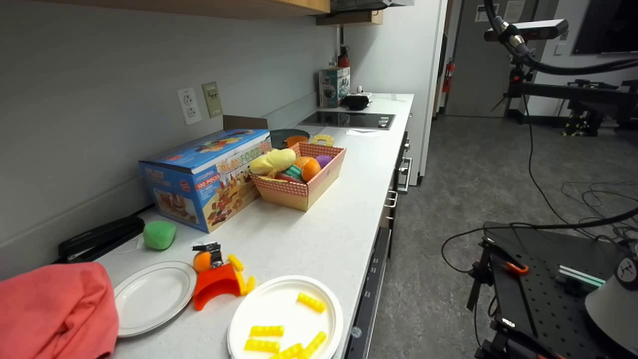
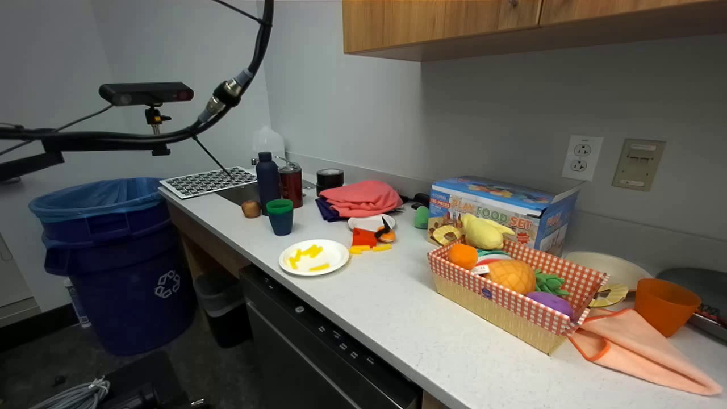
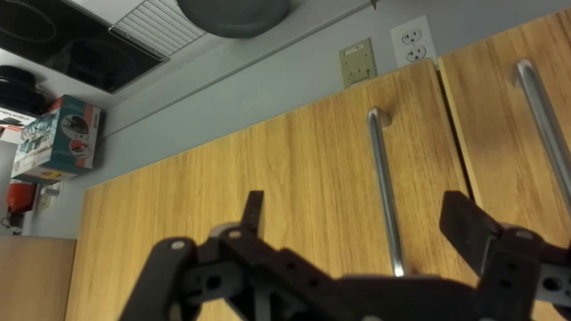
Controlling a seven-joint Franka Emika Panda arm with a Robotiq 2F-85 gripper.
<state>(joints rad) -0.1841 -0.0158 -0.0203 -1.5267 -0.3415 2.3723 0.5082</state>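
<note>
Wooden cabinet door (image 3: 290,178) ahead, metal handle (image 3: 385,187) near its edge, open room across the wide-spread hand (image 3: 354,211)

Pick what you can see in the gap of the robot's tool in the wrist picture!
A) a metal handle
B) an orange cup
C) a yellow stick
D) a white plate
A: in the wrist view, the metal handle on a wooden cabinet door shows in the gap of the open tool.

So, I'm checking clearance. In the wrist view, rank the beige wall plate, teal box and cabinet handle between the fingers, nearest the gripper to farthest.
1. Cabinet handle, seen between the fingers.
2. Beige wall plate, near the picture's top, right of centre.
3. Teal box, far off at the left.
</note>
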